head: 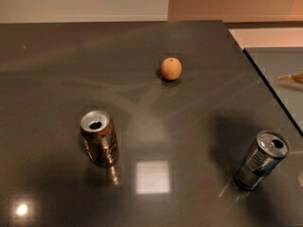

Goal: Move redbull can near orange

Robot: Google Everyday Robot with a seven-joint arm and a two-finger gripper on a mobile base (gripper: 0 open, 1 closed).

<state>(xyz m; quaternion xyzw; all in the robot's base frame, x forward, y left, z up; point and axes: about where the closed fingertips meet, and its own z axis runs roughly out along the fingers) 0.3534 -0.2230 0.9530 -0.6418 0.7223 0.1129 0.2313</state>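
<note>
Dark, glossy worktop [57, 70] is carrying three things. At the near left, a brown-bronze can [98, 138] is standing upright with its top open. Further right and toward the far side, the orange [171, 68] is sitting alone, well apart from both cans. At the near right, close to the worktop's right edge, the redbull can [261, 160] is standing on its base, long axis roughly vertical, pull-tab top facing up. The tool is just showing at the far right edge of the view; it is open, and the redbull can is lying to the left of it and lower in the view. Judging by the layout, the can is needing to travel far and leftward to reach the orange
</note>
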